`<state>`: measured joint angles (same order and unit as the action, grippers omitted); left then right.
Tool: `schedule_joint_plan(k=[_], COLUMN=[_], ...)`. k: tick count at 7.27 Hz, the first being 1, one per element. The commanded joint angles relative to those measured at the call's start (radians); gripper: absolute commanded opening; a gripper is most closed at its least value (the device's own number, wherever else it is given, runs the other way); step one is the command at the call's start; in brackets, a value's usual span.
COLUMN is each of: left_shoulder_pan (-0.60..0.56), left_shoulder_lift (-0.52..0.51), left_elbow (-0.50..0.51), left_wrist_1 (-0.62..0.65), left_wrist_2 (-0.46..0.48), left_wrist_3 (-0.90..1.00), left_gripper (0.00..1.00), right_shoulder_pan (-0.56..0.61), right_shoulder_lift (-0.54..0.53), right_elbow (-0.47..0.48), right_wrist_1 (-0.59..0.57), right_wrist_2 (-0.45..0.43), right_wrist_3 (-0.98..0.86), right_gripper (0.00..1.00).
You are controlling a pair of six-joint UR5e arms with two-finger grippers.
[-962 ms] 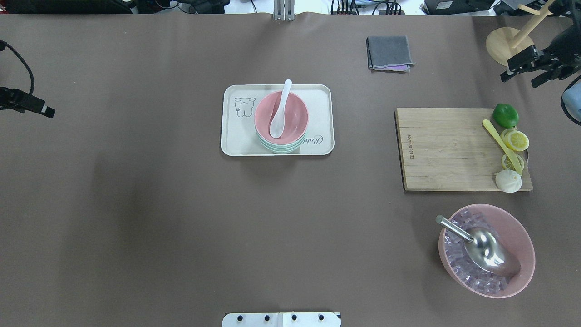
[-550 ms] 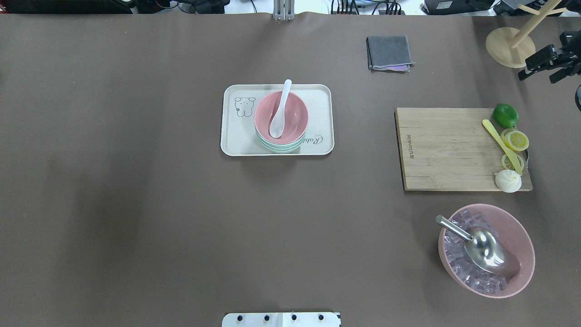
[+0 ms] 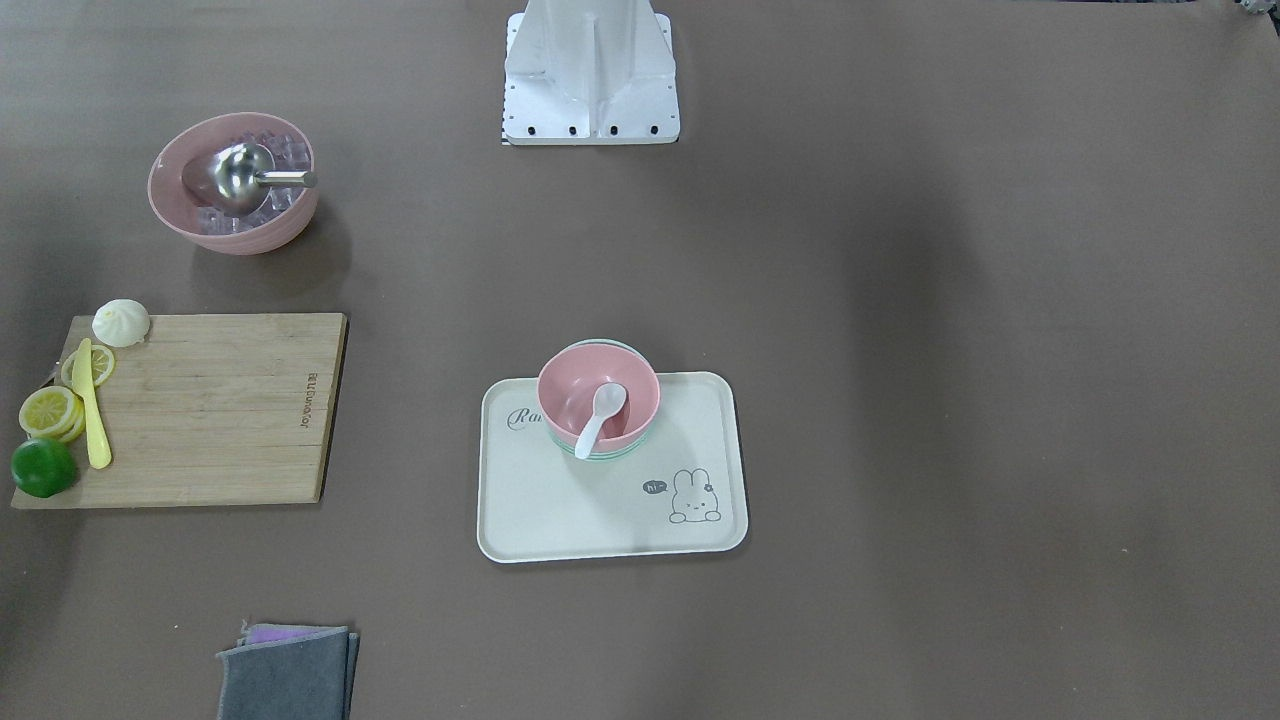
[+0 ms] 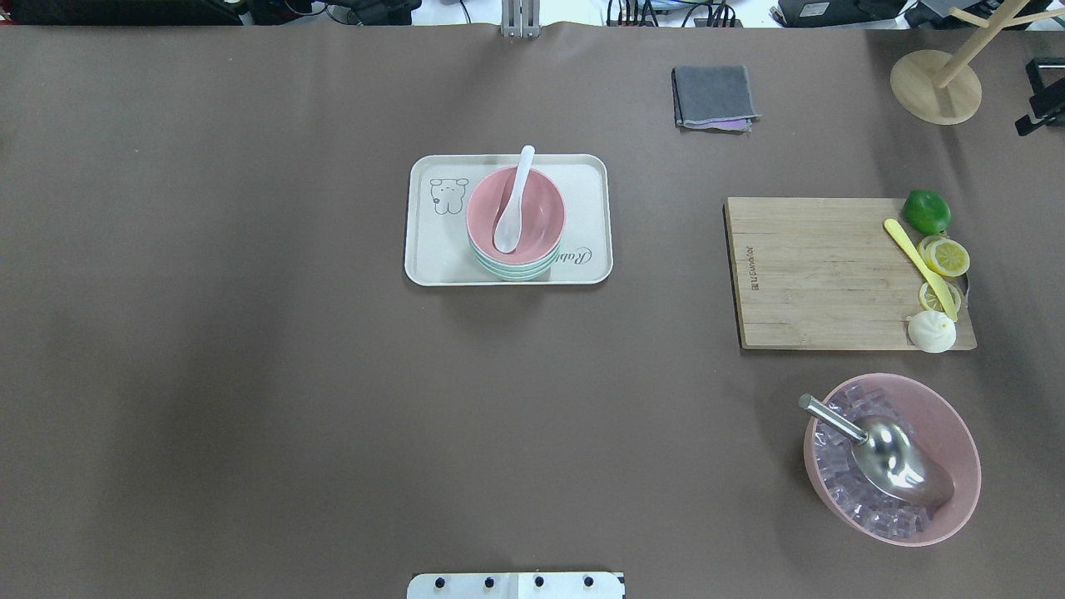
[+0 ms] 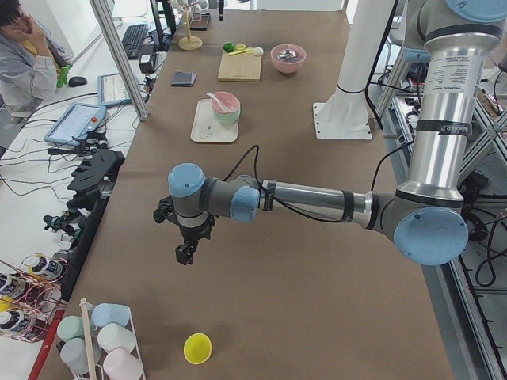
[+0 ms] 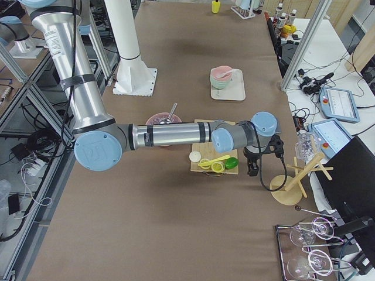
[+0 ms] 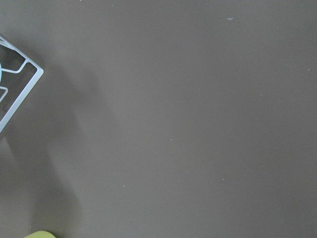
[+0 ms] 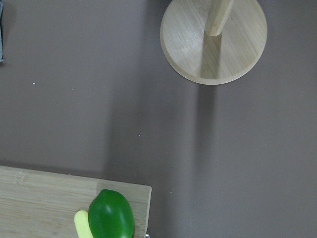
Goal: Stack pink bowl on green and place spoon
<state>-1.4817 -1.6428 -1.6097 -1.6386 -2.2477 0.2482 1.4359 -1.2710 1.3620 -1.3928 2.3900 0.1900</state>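
The pink bowl [image 4: 539, 212] sits nested on the green bowl [image 4: 516, 271] on the cream tray [image 4: 433, 249] at mid-table. The white spoon [image 4: 514, 204] lies in the pink bowl with its handle over the far rim. The front view shows the same stack [image 3: 570, 400] and spoon [image 3: 598, 415]. My right gripper [image 4: 1028, 100] is at the far right edge by the wooden stand, fingers apart and empty. My left gripper [image 5: 184, 253] shows only in the left side view, far from the tray over bare table. I cannot tell whether it is open or shut.
A wooden cutting board [image 4: 815, 274] with a lime [image 4: 927, 211], lemon slices and a bun lies on the right. A large pink bowl [image 4: 961, 433] holds ice and a metal scoop. A grey cloth [image 4: 714, 96] and a wooden stand [image 4: 935, 86] are at the back.
The right gripper has moved right, to the edge of the overhead view. The left gripper has left that view on the left. Bowls and spoon have not moved.
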Motion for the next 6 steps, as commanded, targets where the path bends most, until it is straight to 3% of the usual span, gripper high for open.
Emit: schedule_joint_plan(k=[1, 6], left_shoulder_pan=[0.003, 0.004], left_shoulder_lift=[0.017, 0.031], left_elbow=[-0.019, -0.03], left_wrist_1=[0.002, -0.003], left_wrist_2=[0.0, -0.01], left_wrist_3=[-0.114, -0.156], left_gripper=[0.98, 0.98], right_shoulder_pan=[-0.006, 0.012], right_shoulder_lift=[-0.001, -0.022], right_elbow=[-0.012, -0.011], right_wrist_1=[-0.032, -0.035], right_wrist_2=[-0.014, -0.011], right_wrist_3=[-0.072, -0.107], right_gripper=[1.0, 1.0])
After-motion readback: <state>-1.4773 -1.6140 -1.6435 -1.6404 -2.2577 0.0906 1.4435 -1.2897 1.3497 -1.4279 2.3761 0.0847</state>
